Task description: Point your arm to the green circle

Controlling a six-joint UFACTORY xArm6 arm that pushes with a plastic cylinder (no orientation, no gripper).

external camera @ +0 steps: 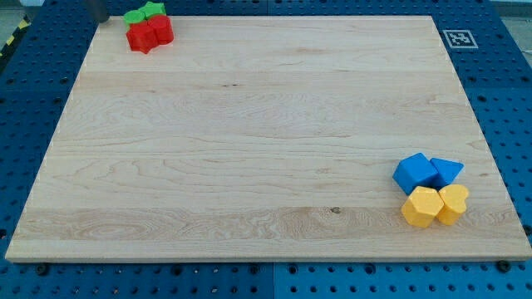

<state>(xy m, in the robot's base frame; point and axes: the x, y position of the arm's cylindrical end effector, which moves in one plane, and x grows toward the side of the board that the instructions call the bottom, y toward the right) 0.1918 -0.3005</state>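
Observation:
Two green blocks lie at the view's top left, touching each other. The left one (133, 17) looks rounded, like a circle, and the right one (153, 10) looks like a star. Just below them, touching, sit a red star-like block (142, 38) and a second red block (161, 30). A dark rod comes in at the top edge, and my tip (99, 20) stands at the board's top left corner. It is a short way to the left of the rounded green block and does not touch it.
A blue cube (416, 172) and a blue triangle (447, 171) sit at the view's lower right, with a yellow hexagon (421, 207) and a yellow heart (454, 203) right below them. The wooden board (249, 141) has a marker tag (459, 38) at its top right corner.

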